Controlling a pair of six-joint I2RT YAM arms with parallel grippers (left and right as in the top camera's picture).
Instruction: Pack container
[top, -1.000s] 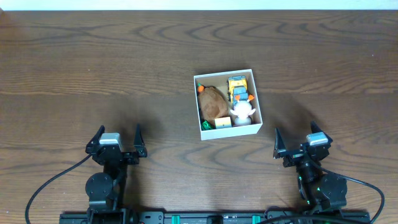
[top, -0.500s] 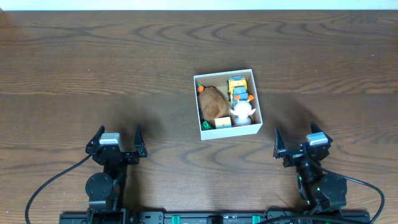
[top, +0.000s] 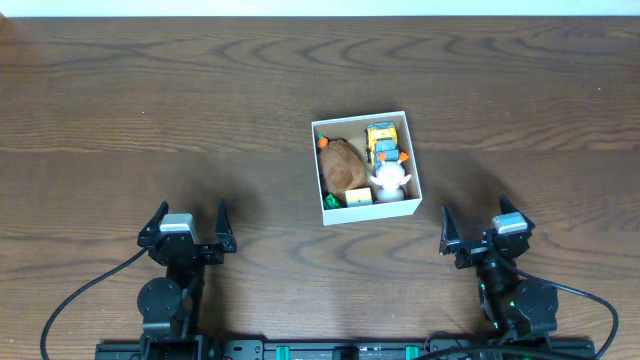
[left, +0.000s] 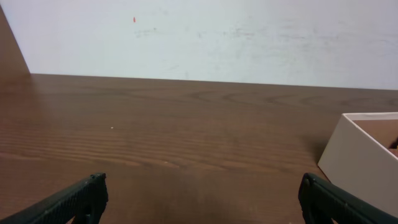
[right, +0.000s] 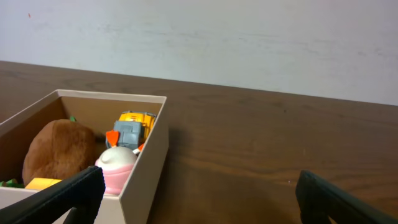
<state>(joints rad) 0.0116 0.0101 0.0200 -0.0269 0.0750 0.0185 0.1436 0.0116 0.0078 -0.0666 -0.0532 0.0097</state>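
Note:
The container (top: 413, 162) is a square white box with a tan inside, at the table's middle. It holds a brown plush (top: 342, 165), a yellow toy truck (top: 381, 141), a white and pink toy (top: 390, 180), a small yellow block (top: 358, 196) and green and orange bits. My left gripper (top: 187, 222) is open and empty at the front left, far from the box; its view shows the box's corner (left: 364, 158). My right gripper (top: 484, 226) is open and empty at the front right; its view shows the box (right: 152, 155) at left.
The dark wooden table (top: 150, 100) stretches all round the box. A pale wall (left: 205, 37) stands beyond the table's far edge. Black cables (top: 70, 305) run from each gripper's wrist toward the front edge.

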